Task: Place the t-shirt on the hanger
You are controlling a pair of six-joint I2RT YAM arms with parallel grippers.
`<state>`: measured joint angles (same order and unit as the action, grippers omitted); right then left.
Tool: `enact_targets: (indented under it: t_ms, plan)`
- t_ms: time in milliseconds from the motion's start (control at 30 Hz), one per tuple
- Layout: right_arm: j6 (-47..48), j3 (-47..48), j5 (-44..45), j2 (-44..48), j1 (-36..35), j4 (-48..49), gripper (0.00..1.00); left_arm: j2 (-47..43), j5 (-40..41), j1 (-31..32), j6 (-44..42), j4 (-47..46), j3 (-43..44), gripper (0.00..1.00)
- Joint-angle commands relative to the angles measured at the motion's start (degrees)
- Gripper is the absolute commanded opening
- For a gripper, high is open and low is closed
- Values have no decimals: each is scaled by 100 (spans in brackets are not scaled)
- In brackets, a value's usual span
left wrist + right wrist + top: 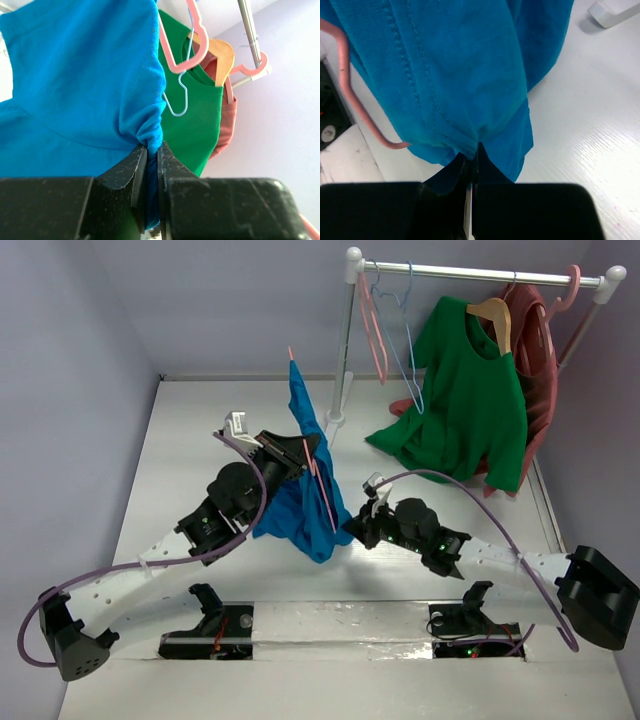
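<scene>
The bright blue t-shirt (pixel 300 502) hangs bunched above the table's middle, draped over the thin pale-pink hanger (pixel 322 485), whose wire runs down through the cloth and pokes out on top. My left gripper (pixel 305 452) is shut on a gathered fold of the t-shirt (pixel 75 75), and blue cloth fills the narrow gap between its jaws (pixel 152 150). My right gripper (pixel 352 525) sits low at the shirt's right side. It is shut on the neck edge of the t-shirt (pixel 460 75), pinched at the tips (pixel 475 149). A bend of the hanger (pixel 342 85) shows beside the cloth.
A white clothes rack (pixel 480 275) stands at the back right. It carries a green t-shirt (pixel 470 400) on a wooden hanger (pixel 492 312), a dark red garment (pixel 535 350), a light-blue wire hanger (pixel 405 330) and a pink hanger (pixel 372 330). Its foot (pixel 615 10) rests nearby.
</scene>
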<state>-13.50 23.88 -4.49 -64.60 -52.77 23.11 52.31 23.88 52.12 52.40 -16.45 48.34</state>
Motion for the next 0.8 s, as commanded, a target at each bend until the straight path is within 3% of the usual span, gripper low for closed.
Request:
enact_targets:
  t_ms: [0, 400, 667, 767]
  plan:
    - [-424, -23, -368, 297, 21, 474, 0, -178, 142, -114, -186, -385, 290, 0]
    - [-874, -437, 414, 860, -646, -262, 0, 480, 213, -378, -529, -1343, 791, 0]
    - [-953, -156, 625, 1222, -980, -1088, 0, 771, 442, -431, -573, -1870, 598, 0]
    - [-1067, 37, 712, 1099, -1147, -1326, 0, 964, 591, -483, -906, -1889, 913, 0]
